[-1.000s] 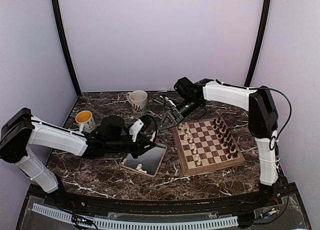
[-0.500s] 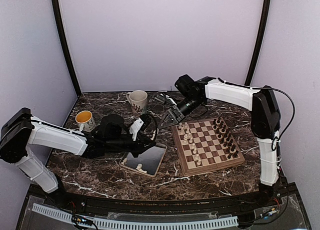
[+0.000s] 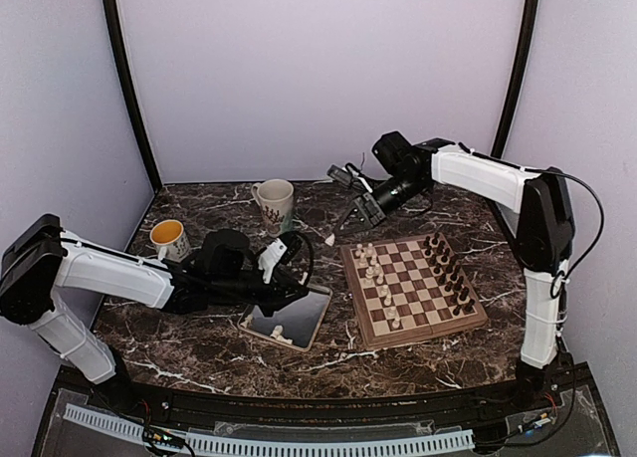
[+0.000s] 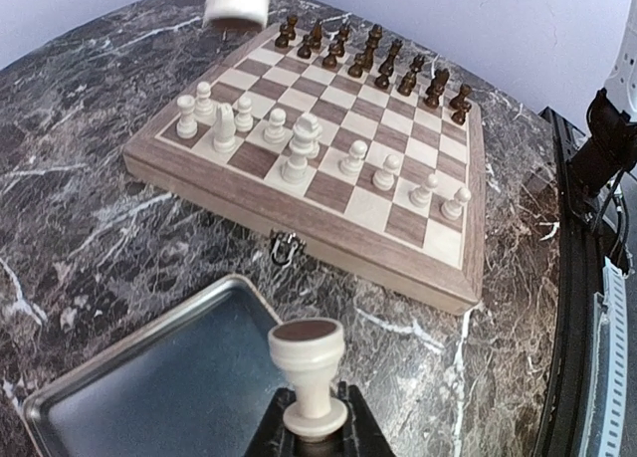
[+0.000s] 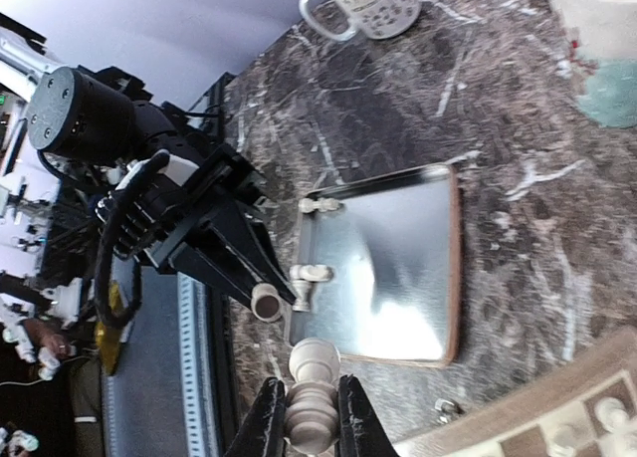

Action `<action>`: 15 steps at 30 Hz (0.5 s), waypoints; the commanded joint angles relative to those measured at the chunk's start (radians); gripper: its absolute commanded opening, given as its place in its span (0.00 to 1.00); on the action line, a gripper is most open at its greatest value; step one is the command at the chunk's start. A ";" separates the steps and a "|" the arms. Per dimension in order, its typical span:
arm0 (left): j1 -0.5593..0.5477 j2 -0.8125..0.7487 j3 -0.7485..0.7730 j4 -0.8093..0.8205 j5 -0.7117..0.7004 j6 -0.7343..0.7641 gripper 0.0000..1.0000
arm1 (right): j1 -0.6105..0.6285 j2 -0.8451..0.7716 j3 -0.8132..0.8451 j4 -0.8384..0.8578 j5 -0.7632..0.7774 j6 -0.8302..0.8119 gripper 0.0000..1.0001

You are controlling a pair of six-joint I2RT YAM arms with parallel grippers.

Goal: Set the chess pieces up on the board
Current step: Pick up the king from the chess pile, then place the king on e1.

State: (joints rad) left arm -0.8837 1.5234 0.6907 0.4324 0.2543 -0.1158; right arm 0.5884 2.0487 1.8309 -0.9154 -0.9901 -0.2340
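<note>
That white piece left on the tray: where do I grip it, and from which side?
Grip the chess piece by its narrow stem, between head and base, coming straight down. It seems to lie on its side by the near rim of the tray, so close across its length; the rim blocks a sideways approach.

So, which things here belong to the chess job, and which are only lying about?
Job: board, dark brown pieces, cream chess pieces (one gripped in the left hand, one in the right hand), silver tray with pieces waiting.
Lying about: mug with yellow inside, patterned mug.
</note>
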 commanded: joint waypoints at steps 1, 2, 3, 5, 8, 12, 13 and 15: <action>0.000 -0.058 -0.034 -0.088 -0.046 -0.024 0.11 | -0.032 -0.129 -0.075 0.016 0.201 -0.095 0.09; 0.000 -0.060 -0.034 -0.109 -0.055 -0.026 0.11 | -0.032 -0.160 -0.111 0.034 0.251 -0.114 0.09; 0.000 -0.059 -0.034 -0.125 -0.064 -0.028 0.11 | -0.030 -0.188 -0.151 0.051 0.294 -0.130 0.09; 0.002 -0.056 -0.039 -0.145 -0.076 -0.032 0.11 | -0.027 -0.234 -0.213 0.072 0.368 -0.167 0.09; 0.002 -0.050 -0.051 -0.142 -0.072 -0.045 0.12 | -0.024 -0.285 -0.287 0.082 0.446 -0.205 0.09; 0.002 -0.038 -0.049 -0.134 -0.065 -0.054 0.12 | -0.009 -0.332 -0.358 0.100 0.519 -0.235 0.09; 0.002 -0.034 -0.046 -0.134 -0.064 -0.055 0.12 | 0.000 -0.339 -0.371 0.103 0.537 -0.241 0.09; 0.002 -0.027 -0.040 -0.135 -0.057 -0.057 0.12 | 0.023 -0.349 -0.397 0.114 0.584 -0.253 0.09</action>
State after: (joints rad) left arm -0.8837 1.5028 0.6533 0.3088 0.1944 -0.1577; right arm 0.5739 1.7374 1.4765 -0.8505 -0.5312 -0.4351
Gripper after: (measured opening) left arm 0.125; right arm 0.132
